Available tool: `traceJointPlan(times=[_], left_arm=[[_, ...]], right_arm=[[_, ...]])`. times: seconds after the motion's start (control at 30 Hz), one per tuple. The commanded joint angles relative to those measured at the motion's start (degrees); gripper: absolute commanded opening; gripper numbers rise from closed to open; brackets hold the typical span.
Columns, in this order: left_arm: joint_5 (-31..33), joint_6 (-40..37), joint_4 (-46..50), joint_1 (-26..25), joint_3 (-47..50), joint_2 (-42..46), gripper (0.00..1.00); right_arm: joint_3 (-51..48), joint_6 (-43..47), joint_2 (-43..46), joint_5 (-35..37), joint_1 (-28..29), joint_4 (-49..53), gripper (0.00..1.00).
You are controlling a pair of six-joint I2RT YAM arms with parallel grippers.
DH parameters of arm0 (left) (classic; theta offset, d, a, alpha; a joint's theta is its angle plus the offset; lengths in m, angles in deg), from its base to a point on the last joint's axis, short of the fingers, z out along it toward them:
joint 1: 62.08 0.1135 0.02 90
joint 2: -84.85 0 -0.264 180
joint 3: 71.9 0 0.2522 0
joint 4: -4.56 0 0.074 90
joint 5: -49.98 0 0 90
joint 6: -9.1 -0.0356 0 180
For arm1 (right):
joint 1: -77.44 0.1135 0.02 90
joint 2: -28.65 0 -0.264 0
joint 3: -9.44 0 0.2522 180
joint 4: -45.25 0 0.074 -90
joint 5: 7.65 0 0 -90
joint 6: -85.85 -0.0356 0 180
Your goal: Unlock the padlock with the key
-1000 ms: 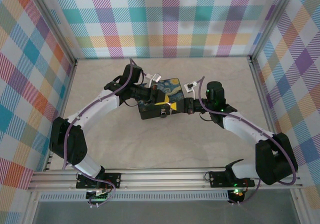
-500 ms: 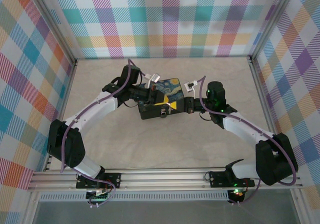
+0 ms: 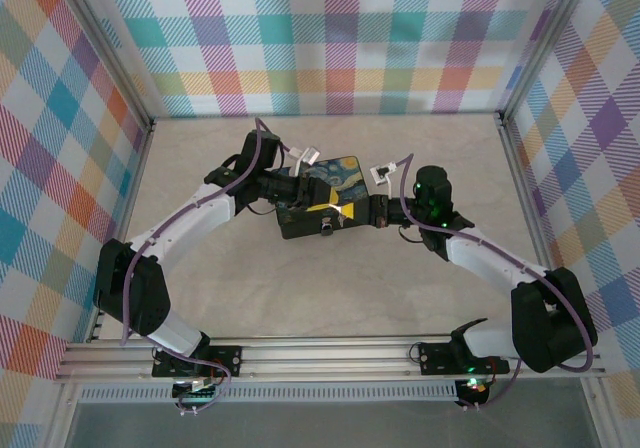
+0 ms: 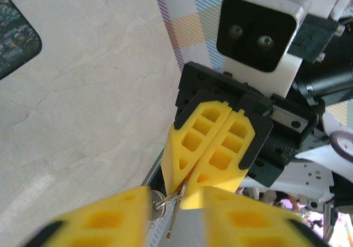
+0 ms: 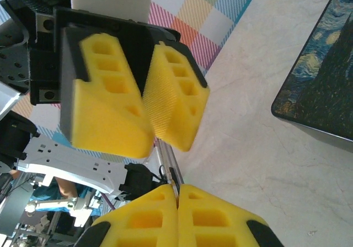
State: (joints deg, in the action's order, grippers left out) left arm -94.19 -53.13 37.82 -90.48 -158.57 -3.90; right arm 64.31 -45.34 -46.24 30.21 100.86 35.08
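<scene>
Left tool [image 5: 154, 130] is spreading from a full clamp, releasing the key [image 4: 174, 222]; right tool [image 5: 177, 194] is now pinching it tight. Looks like a handover, with right taking insertion.

You can read no text, label, brand, number or sign in these views. The box [image 5: 322, 65], lying off to one side of the left gripper [image 5: 161, 139], bears a swirling blue-and-yellow night-sky picture, and no lettering on it is legible.
</scene>
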Motion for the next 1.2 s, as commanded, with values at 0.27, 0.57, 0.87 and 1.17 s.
traceJointPlan(times=[0.27, 0.57, 0.87, 1.17], left_arm=[[11.2, -0.3, 5.9, 1.1, -1.0, 1.2, 0.56], [54.4, 9.1, 4.4, -8.9, 13.1, 8.0, 0.59], [73.8, 18.1, -1.9, -20.9, 12.5, -4.1, 0.64], [84.1, 25.1, -2.6, -25.4, 4.5, -16.6, 0.62]], right_arm=[[-1.4, 5.2, 3.6, 6.5, -0.1, 10.0, 0.00], [-0.8, 9.3, 5.4, 18.7, -2.5, 28.8, 0.00], [-0.4, 9.6, 6.2, 25.3, -4.5, 35.8, 0.00], [-2.4, 9.7, 8.5, 26.4, -5.2, 36.3, 0.00]])
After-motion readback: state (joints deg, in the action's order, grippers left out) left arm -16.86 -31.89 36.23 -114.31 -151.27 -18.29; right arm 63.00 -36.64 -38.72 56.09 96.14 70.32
